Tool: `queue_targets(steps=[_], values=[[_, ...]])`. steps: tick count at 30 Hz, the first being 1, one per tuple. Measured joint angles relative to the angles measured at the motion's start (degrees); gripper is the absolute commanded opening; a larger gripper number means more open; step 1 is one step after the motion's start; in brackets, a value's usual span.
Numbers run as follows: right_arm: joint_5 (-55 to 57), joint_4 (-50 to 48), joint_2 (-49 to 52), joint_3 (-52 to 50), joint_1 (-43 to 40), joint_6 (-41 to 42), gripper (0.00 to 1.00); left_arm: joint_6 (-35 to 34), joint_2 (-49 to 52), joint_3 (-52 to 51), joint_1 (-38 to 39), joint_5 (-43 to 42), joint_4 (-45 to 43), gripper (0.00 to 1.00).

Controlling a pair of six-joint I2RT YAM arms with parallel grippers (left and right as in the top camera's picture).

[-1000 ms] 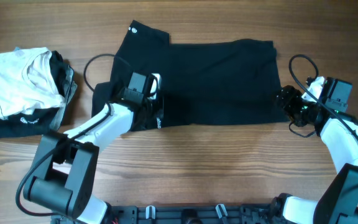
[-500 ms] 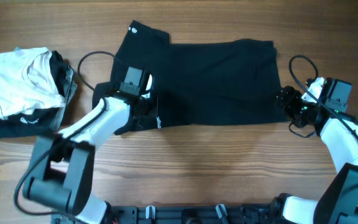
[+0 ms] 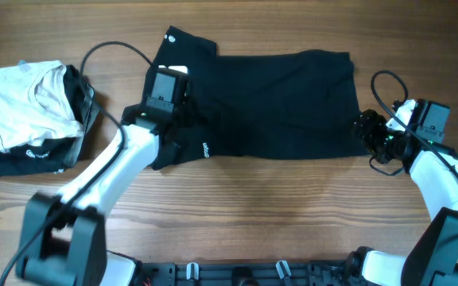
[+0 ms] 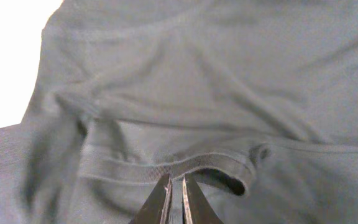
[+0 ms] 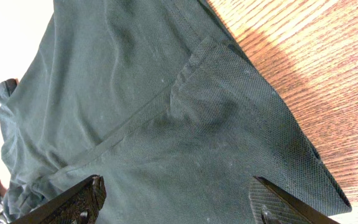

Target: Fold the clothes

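Just below T-shirt [image 3: 277,103] edge, open tabletop [image 3: 277,210]

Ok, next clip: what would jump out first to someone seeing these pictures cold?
A black T-shirt lies spread across the middle of the wooden table, with the left gripper shut on a ribbed hem near its left side. The right gripper sits open at the shirt's right edge. A folded white garment lies at the table's far left.
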State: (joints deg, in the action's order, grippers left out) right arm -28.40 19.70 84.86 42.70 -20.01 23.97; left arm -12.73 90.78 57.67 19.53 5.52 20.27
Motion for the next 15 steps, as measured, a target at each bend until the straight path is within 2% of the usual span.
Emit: queue_targets(steps=[3, 8, 10, 13, 15], values=[[0.0, 0.0, 0.0, 0.0, 0.0, 0.0, 0.8, 0.0, -3.3, 0.5, 0.0, -1.5, 5.5, 0.04], [0.0, -0.1, 0.0, 0.0, 0.0, 0.0, 0.8, 0.0, 6.3, -0.1, 0.3, -8.5, 2.4, 0.04], [0.0, -0.1, 0.0, 0.0, 0.0, 0.0, 0.8, 0.0, 12.4, -0.9, 0.3, -10.0, -2.8, 0.04], [0.0, -0.3, 0.0, 0.0, 0.0, 0.0, 0.8, 0.0, 14.4, -1.2, 0.3, -9.8, -11.0, 0.04], [0.0, -0.2, 0.0, 0.0, 0.0, 0.0, 0.8, 0.0, 14.4, -1.0, 0.3, -6.7, -16.0, 0.04]])
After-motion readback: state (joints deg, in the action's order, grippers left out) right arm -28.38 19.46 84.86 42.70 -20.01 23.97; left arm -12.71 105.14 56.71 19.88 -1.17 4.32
